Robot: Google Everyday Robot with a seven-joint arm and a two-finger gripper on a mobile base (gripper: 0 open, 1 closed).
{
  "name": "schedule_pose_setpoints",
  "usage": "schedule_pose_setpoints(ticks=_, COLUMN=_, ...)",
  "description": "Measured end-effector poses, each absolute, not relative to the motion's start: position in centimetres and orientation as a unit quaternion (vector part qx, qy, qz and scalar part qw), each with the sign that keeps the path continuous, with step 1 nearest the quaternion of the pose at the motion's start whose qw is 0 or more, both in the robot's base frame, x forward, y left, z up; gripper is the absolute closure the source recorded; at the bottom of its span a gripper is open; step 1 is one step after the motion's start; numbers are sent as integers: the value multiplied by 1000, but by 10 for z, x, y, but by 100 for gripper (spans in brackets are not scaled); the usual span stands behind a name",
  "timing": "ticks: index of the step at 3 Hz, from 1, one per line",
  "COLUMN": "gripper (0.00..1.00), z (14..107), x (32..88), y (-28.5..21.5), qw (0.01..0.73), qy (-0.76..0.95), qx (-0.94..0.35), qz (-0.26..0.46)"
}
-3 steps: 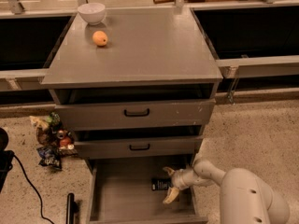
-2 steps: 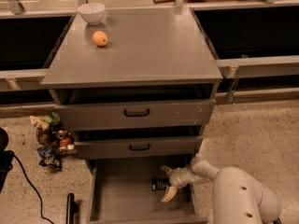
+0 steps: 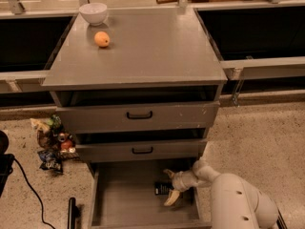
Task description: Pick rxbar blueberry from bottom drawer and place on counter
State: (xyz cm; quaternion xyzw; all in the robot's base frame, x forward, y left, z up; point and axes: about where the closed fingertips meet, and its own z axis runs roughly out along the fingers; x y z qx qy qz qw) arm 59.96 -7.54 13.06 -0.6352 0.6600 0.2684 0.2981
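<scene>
At the near right, the robot's pale arm (image 3: 240,202) reaches leftward into the open bottom drawer (image 3: 121,199), and the gripper (image 3: 169,186) sits low over the right part of the drawer floor. Its fingers (image 3: 172,198) are spread wide, one toward the far side and one toward the near side, with the rxbar blueberry (image 3: 160,189) lying flat on the drawer floor between them; whether either finger touches the wrapper cannot be told. Just beyond, the lower drawer front (image 3: 142,150) and the upper drawer front (image 3: 138,115) are stacked. Colourful snack packets (image 3: 51,142) lie on the floor to the left. Farther back, the counter (image 3: 152,46) holds an orange fruit (image 3: 101,39) and, behind it, a white bowl (image 3: 93,13).
</scene>
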Motion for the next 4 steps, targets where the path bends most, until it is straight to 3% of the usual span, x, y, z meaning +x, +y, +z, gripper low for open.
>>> schedule_pose_setpoints(ticks=1, gripper=0, z=124, x=601, y=-74, qw=298, qy=656, qx=-644, qz=257)
schedule_pose_setpoints(ticks=2, gripper=17, z=122, x=596, y=-70, qw=301, qy=648, qx=-653, qz=250)
schedule_pose_setpoints(ticks=4, gripper=64, z=113, x=588, y=-66, qw=318, qy=632, qx=-661, qz=249)
